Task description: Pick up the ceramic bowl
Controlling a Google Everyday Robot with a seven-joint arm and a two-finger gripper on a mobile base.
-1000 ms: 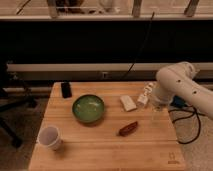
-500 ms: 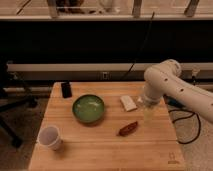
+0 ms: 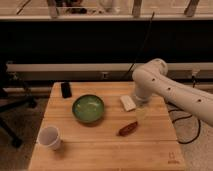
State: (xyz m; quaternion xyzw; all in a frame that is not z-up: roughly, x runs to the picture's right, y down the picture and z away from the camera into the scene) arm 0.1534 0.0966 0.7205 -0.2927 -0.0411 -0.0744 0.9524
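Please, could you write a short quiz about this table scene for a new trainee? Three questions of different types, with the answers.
1. True or false: the gripper already holds the ceramic bowl.
2. Which of these lies nearest to the gripper? A) white cup B) white packet C) black object
3. Fill in: in the camera view, the gripper hangs over the table to the ___ of the bowl.

Key:
1. False. The gripper is open and empty, apart from the bowl.
2. B.
3. Right.
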